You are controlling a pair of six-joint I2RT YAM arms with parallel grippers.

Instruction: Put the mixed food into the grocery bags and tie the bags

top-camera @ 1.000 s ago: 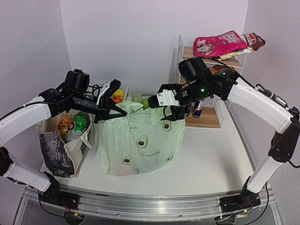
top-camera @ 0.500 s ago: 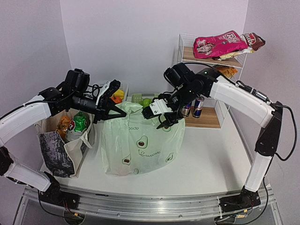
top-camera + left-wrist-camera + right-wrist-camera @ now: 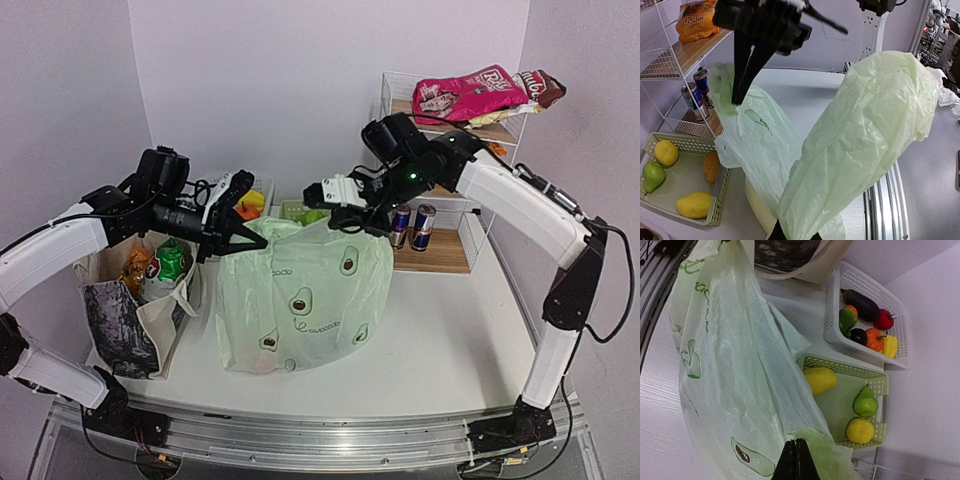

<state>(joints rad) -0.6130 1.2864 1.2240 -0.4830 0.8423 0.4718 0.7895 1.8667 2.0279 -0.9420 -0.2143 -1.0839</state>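
Moved: right gripper point(image 3: 350, 218) was open half a second ago and has now closed on the bag's right side; the left arm is unchanged.
Right gripper state: fingers pressed together, pinching the right handle point(image 3: 722, 85).
Left gripper point(image 3: 252, 238) state: pinching the left handle point(image 3: 865, 140).
Plastic bag point(image 3: 300, 300): stands mid-table, slightly left of centre, full and upright.
Key relation: the two handles are held apart on a line running left to right above the bag's mouth, each arm on its own side. Tying probably needs them brought together and crossed.
Canvas tote point(image 3: 125, 320): at the left edge, beside the bag, with packets inside.
Surface: table point(image 3: 440, 330), smooth and white.
Room: wire shelf point(image 3: 470, 215) at the far right corner, close behind the right arm.
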